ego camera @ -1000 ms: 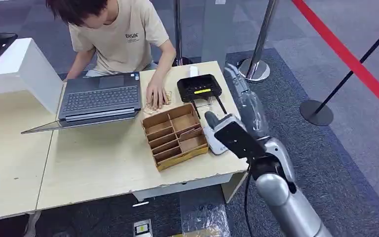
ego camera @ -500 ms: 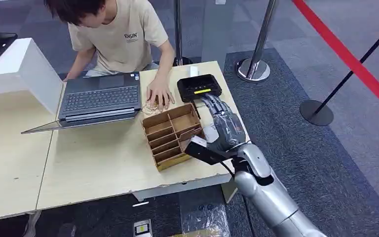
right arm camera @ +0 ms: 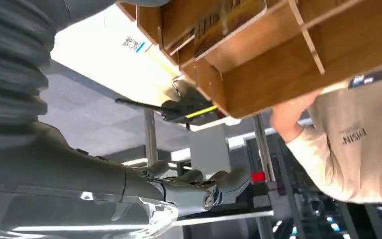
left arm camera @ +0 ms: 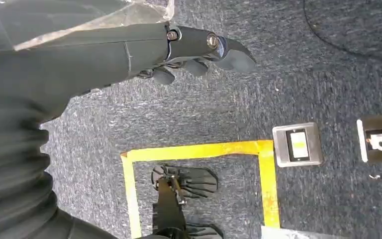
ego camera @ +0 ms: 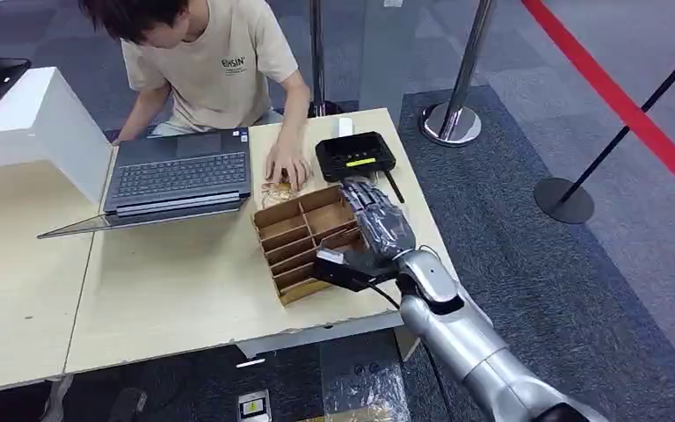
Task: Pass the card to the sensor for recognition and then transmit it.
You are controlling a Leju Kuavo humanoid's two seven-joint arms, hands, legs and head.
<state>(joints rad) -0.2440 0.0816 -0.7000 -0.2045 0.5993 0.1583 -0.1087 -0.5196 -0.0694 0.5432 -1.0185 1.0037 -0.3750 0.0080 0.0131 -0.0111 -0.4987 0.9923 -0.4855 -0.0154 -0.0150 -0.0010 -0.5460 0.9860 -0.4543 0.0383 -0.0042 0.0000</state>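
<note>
Reaching over the wooden divider box (ego camera: 310, 242), we have our right hand (ego camera: 376, 221) hovering at its near-right slots with fingers apart and nothing held; the card presumably sits in one of those compartments, though we cannot pick it out. We judge it thin, light, stiff and slick, best pinched by an upper edge. The black sensor (ego camera: 355, 156) waits just beyond. Our left hand (left arm camera: 199, 52) hangs over the carpet, fingers loosely apart. A second ago the right hand was raised beside the box; it has since swung down.

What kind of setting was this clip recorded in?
Probably an office or demo hall: a person works at a laptop on a plywood table, with queue stanchions and a red barrier belt on grey carpet.
</note>
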